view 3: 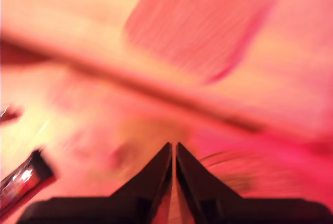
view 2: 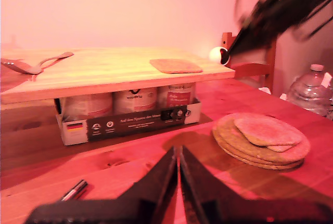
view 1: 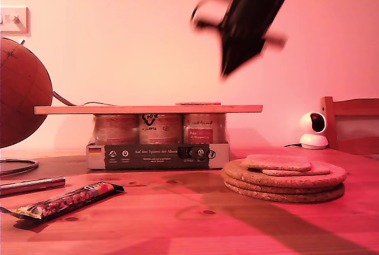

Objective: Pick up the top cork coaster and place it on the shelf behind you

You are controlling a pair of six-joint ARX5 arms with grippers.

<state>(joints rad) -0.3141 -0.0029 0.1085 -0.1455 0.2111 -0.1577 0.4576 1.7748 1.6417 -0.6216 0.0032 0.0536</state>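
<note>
The top cork coaster (view 1: 198, 103) lies flat on the shelf (view 1: 118, 109), near its end at the exterior view's right; the first wrist view shows the coaster (view 2: 176, 66) on the shelf (view 2: 104, 73) too. The shelf rests on a pack of jars (view 1: 159, 129). My second gripper (view 3: 173, 154) is shut and holds nothing. Its motion-blurred arm (view 1: 249, 18) hangs in the air above the coaster, which shows blurred (view 3: 203, 31) in the second wrist view. My first gripper (view 2: 178, 164) is shut and holds nothing, low over the table in front of the jars.
A stack of round cork mats (view 1: 284, 185) with two small cork squares (view 1: 278, 162) on top sits at the exterior view's right. A snack bar (view 1: 71, 200), a pen (view 1: 29, 185), a globe (view 1: 21, 92), a spoon (view 2: 31, 66) on the shelf, a water bottle (view 2: 311, 91), a chair (view 1: 352, 125).
</note>
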